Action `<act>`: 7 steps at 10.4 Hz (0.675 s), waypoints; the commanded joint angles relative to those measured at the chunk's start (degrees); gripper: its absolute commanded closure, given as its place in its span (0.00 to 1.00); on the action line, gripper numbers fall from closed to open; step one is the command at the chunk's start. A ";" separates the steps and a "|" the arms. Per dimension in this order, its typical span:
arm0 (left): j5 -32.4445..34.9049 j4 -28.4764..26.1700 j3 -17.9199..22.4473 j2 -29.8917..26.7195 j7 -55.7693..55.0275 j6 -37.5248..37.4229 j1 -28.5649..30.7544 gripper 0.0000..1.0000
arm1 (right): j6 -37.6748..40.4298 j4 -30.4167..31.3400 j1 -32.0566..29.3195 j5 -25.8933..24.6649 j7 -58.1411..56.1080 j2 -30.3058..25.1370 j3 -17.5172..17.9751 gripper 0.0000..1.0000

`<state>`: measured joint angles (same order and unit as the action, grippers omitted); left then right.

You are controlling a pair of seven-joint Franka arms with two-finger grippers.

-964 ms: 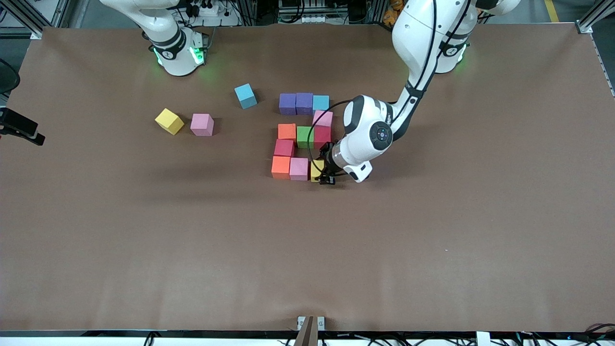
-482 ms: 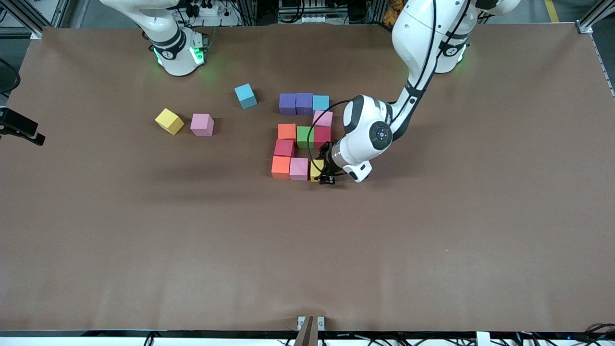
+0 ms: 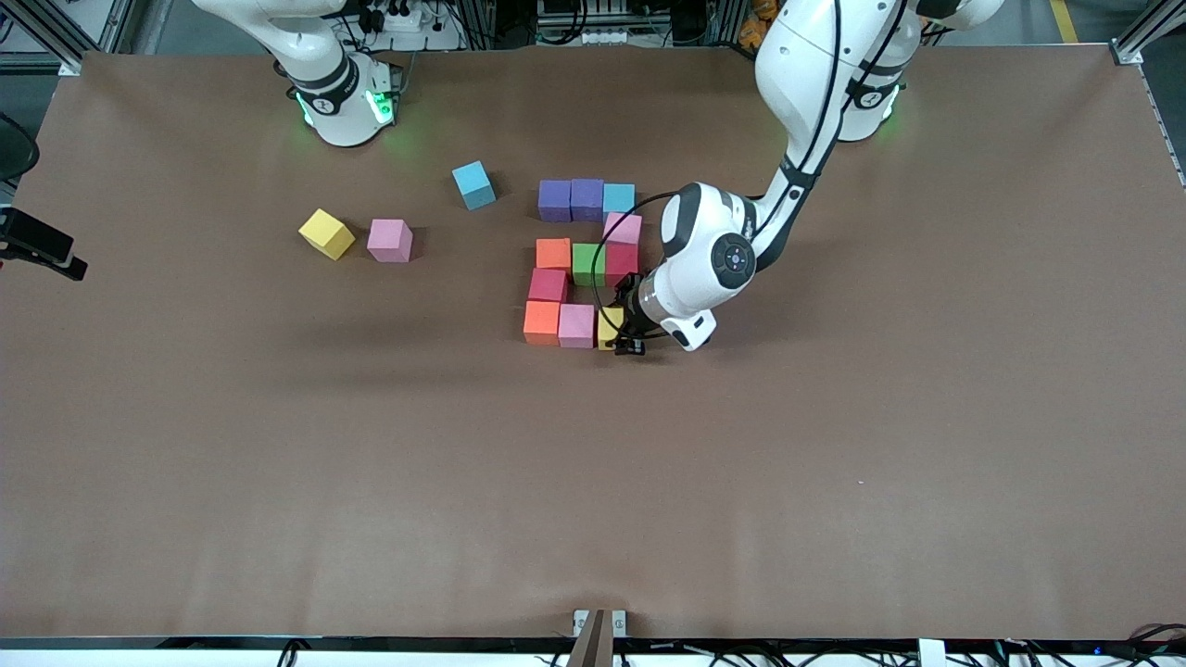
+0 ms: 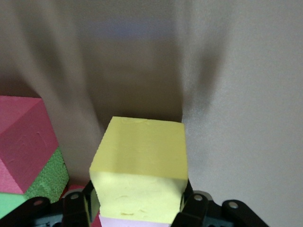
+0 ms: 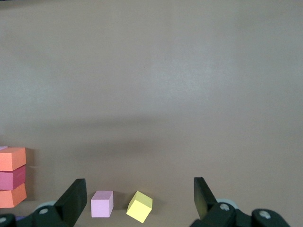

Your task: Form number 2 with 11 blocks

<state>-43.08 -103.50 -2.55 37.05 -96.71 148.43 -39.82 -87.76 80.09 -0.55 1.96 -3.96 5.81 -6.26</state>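
Note:
The number 2 lies mid-table as rows of blocks: two purple and a light blue, a pink, orange, green and red, another red, then orange and pink. My left gripper is part open around a yellow block that rests at that last row's end, against the pink one. In the left wrist view the yellow block fills the left gripper. My right gripper hangs open and empty, high over the table.
Three loose blocks lie toward the right arm's end: a yellow one, a pink one and a light blue one. The right arm's base stands at the table's back edge. Brown tabletop stretches toward the front camera.
The left arm's wrist has stayed in place, the gripper still around the yellow block. The right arm has not moved.

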 commanded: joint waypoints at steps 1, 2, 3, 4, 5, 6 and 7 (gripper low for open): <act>-1.57 0.76 -0.61 0.57 0.82 0.80 0.10 0.32 | 0.66 -0.72 -0.68 -0.12 0.62 0.08 0.72 0.00; -1.48 0.93 -0.61 0.66 0.90 0.80 0.01 0.31 | 0.66 -0.72 -0.68 -0.11 0.62 0.08 0.72 0.00; -1.48 1.11 -0.61 1.09 0.90 0.80 0.01 0.30 | 0.66 -0.72 -0.68 -0.03 0.62 0.08 0.72 0.00; -1.39 1.11 -0.61 1.27 0.90 0.80 -0.08 0.26 | 0.57 -0.72 -0.68 -0.03 0.70 0.17 0.72 0.00; -1.39 1.11 -0.61 1.36 0.90 0.80 0.01 0.11 | 0.57 -0.72 -0.59 -0.03 0.62 0.17 0.72 0.00; -0.78 1.20 -0.52 1.36 0.99 0.80 -0.08 0.00 | 0.57 -0.72 -0.68 -0.03 0.62 0.17 0.72 0.00; -0.69 1.63 -0.61 1.27 0.99 0.80 -0.08 0.00 | 0.48 -0.72 -0.68 -0.03 0.62 0.17 0.72 0.00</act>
<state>-43.08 -103.22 -2.85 37.79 -96.52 148.53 -39.86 -87.76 80.09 -0.55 1.97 -3.96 5.83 -6.24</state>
